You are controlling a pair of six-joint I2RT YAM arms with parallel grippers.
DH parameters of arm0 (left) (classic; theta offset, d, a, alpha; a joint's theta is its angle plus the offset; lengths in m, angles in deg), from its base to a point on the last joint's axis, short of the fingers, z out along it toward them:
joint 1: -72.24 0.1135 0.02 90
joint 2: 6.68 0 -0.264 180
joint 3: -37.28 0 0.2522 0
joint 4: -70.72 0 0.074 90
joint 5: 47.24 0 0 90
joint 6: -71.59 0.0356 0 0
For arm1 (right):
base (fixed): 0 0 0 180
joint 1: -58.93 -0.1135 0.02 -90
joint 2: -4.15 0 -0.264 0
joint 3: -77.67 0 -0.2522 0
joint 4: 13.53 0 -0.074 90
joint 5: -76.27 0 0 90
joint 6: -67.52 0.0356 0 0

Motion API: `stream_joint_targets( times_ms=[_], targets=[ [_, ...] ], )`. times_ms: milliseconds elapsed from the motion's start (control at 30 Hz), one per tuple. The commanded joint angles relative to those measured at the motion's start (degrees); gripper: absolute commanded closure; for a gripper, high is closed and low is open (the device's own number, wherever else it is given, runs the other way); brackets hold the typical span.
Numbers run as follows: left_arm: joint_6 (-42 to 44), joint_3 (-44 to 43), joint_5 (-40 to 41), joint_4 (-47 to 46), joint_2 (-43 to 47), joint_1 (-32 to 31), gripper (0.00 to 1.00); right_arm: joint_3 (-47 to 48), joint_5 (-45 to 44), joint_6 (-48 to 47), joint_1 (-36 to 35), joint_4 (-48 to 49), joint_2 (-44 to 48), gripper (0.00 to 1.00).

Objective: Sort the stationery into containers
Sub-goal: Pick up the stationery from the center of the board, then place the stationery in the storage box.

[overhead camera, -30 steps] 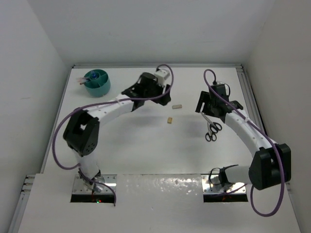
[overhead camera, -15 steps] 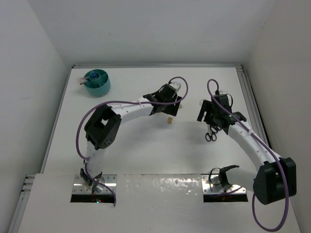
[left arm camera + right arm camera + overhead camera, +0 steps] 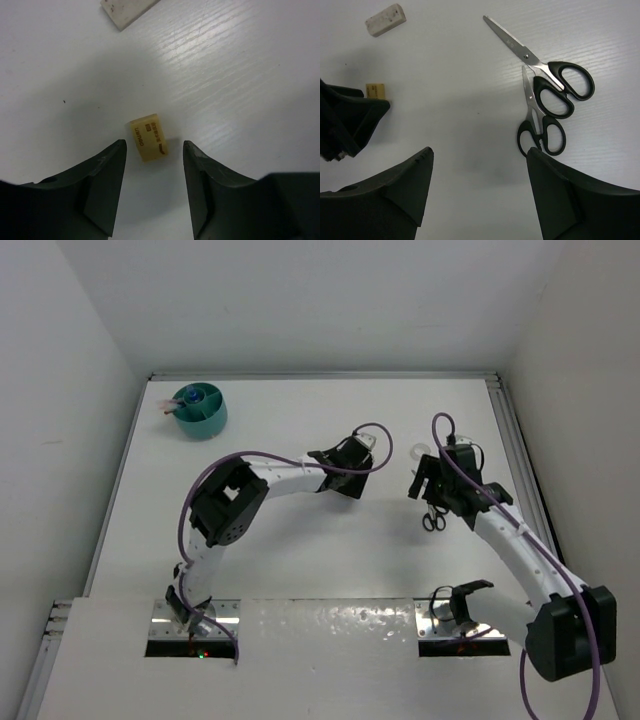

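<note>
The tan eraser (image 3: 147, 136) lies flat on the white table (image 3: 300, 560), printed face up. The left claw (image 3: 153, 146) is right down over it. Its two dark fingers stand partly apart, one on each side of the near end of the eraser. I can see bare table between the right finger and the block, with a thinner gap on the left, so nothing is gripped. Just beyond the tan eraser, on the side away from the arm bases, lies a pale eraser (image 3: 127, 10), grubby and speckled, apart from the first one. Well off to the right of the tan eraser lie two pairs of black-handled scissors. The larger scissors (image 3: 542, 67) lie slanted, with the blade tip pointing back toward the eraser's side. The smaller scissors (image 3: 529, 95) lie against the larger pair's handles, with their own loops nearer the arms. The right claw (image 3: 479, 155) hangs over the table between the tan eraser and the scissors, fingers spread wide and holding nothing. The smaller pair's handles sit just off its right finger. Far to the left of the tan eraser, in the back corner of the table, stands the teal tub (image 3: 205, 423), with a few small things poking out of it that I can't make out.
</note>
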Motion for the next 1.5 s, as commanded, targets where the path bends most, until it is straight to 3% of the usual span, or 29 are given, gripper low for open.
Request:
stream_joint_targets(
  times_ms=[0, 167, 267, 300, 333, 500, 600, 700, 900, 1100, 1233, 1367, 1467],
  targets=[
    [-1.48, -0.69, 1.73, -2.03, -2.05, -0.33, 0.53, -0.98, -1.03, 0.03, -0.11, -0.33, 2.82, 0.26],
    [-0.86, -1.14, 2.95, -2.9, -3.37, -0.24, 0.62, -1.86, -2.52, -0.15, -0.11, -1.03, 4.58, 0.26],
    [-0.42, -1.31, 3.57, -2.73, -3.37, -0.15, 0.8, -1.95, -3.13, -0.15, -0.11, -1.2, 5.29, 0.26],
    [-0.07, -1.57, 3.4, -2.21, -3.2, -0.15, 0.96, -1.87, -3.05, -0.24, -0.11, -1.12, 5.55, 0.26],
    [0.19, -2.01, 3.05, -0.47, -2.67, 0.11, 1.0, -1.78, -3.22, -0.33, -0.11, -1.2, 5.64, 0.26],
    [7.63, -2.9, 0.51, 3.07, 3.82, 3.18, 1.0, 0.15, -4.28, -1.9, -0.11, -0.07, 4.85, 0.27],
    [11.08, 4.21, -4.92, -2.45, 16.61, 10.98, 1.0, 0.86, -4.2, -2.43, -0.19, 3.09, 3.01, 0.27],
    [17.22, 6.86, -13.9, -6.16, 23.5, 22.06, 1.0, 1.91, -1.39, -2.0, -0.19, 7.92, -0.68, 0.28],
    [27.78, 7.56, -26.38, -4.23, 30.37, 42.09, 1.0, 13.06, 3.01, -2.17, -2.29, 10.84, -15.17, 0.3],
    [32.8, 7.57, -34.47, -7.39, 27.05, 54.23, 1.0, 24.05, 3.54, -2.88, -5.99, 11.97, -26.96, 0.3],
    [39.19, 5.99, -41.59, -7.92, 23.53, 57.68, 1.0, 29.06, 5.65, -1.65, -6.96, 11.02, -31.53, 0.3],
    [59.46, 3.97, -47.92, -3.27, 20.98, 59.96, 1.0, 32.15, 4.16, -2.26, -8.01, 9.08, -34.08, 0.3],
    [66.53, 2.83, -48.98, -2.56, 18.87, 62.16, 1.0, 32.85, 3.37, -2.61, -8.8, 8.2, -34.61, 0.3]
  ],
)
